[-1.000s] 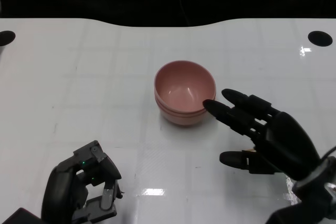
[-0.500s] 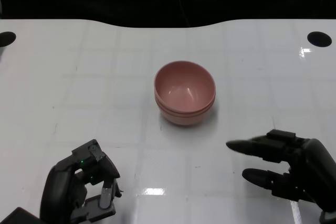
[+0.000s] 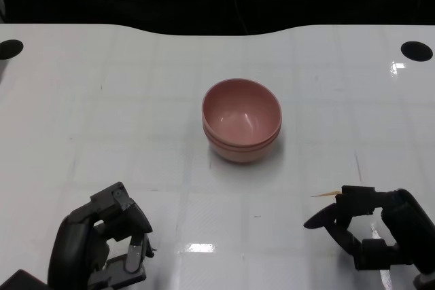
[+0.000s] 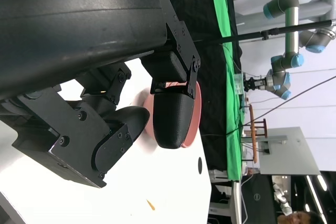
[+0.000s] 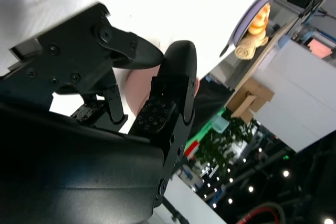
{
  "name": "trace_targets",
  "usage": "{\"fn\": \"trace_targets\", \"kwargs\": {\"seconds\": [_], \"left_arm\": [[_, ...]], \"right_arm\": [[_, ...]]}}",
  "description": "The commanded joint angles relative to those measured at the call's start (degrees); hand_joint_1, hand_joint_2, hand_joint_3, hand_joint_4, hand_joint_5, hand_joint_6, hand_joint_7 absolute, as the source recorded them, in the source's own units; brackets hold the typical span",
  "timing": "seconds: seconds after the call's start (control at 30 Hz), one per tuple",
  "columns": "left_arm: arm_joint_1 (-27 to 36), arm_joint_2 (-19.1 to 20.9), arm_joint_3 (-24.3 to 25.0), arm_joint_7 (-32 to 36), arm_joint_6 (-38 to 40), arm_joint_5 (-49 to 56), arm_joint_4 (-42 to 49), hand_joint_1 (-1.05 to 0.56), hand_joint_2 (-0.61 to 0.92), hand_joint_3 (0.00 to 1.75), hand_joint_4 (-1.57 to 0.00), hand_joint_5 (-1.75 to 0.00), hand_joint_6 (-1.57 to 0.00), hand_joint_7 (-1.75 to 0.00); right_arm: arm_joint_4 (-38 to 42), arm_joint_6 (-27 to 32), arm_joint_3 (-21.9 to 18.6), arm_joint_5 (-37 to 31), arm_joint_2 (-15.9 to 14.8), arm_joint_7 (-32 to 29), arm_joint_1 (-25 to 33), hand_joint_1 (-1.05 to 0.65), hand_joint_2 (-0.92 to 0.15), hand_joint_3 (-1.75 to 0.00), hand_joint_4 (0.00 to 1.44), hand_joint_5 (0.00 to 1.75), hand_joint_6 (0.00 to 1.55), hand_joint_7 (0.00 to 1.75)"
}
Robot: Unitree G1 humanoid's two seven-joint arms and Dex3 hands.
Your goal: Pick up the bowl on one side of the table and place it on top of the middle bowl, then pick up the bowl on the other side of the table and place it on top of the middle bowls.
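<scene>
**Bowls stacked, both hands low and clear**

A white table (image 3: 102, 100) runs back to a dark edge, with a black round hole near each far corner. At its middle stands the pink bowl stack (image 3: 241, 120), and by the doubled rim lines on its side the bowls are already nested, so the stacking looks done (no single bowl shows on either side of the table). The step in hand, as I judge it, is simply bringing the hands off: move them low and away from the stack, fingertips turned off its rim so nothing nudges it.

The stack sits well beyond the fingers of both hands, ahead of them and between the two. The right hand (image 3: 380, 232) holds nothing, its fingers bent and loosely parted, pointing inward across the table. The left hand (image 3: 102, 246) has its fingers curled in on themselves with nothing between them.

The top bowl is a smooth, matte salmon pink, round and deep, upright, with a faint sheen inside and its foot hidden in the bowl beneath
</scene>
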Motion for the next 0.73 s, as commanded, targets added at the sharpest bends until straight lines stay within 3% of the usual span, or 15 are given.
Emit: {"fn": "trace_targets", "kwargs": {"seconds": [0.03,0.07,0.13,0.23,0.73], "left_arm": [[0.38,0.89,0.59,-0.4,-0.41,-0.64,0.34,-0.01,0.44,1.33,-0.85,-1.74,-0.8,-1.55],[0.36,0.87,0.6,-0.24,-0.6,-0.41,0.57,-0.01,0.44,1.33,-0.85,-1.74,-0.8,-1.55],[0.37,0.8,0.61,-0.17,-0.72,-0.31,0.83,-0.03,0.44,1.33,-0.85,-1.73,-0.8,-1.55],[0.39,0.62,0.59,-0.17,-0.75,-0.48,1.05,-0.02,0.43,1.34,-0.85,-1.73,-0.81,-1.54],[0.68,0.18,0.67,-0.02,-0.99,-0.77,1.04,-0.03,0.44,1.32,-0.8,-1.71,-0.77,-1.54]], "right_arm": [[0.7,0.06,-2.03,3.06,0.63,3.55,-0.41,-0.13,-0.31,-1.41,0.88,1.73,0.96,1.2],[0.66,0.69,-2.35,4.43,1.34,4.94,-0.27,-0.13,-0.31,-1.42,0.88,1.73,0.96,1.21],[0.74,1.5,-3.13,6.34,2.55,7.23,-0.12,-0.15,-0.29,-1.47,0.92,1.7,0.89,1.44],[1.05,1.85,-4.24,8.09,3.56,10.08,-0.14,-0.14,-0.29,-1.48,0.94,1.69,0.86,1.52],[3.15,1.02,-8.48,5.5,5.36,13.31,-0.99,-0.15,-0.3,-1.45,0.92,1.68,0.84,1.51]]}}
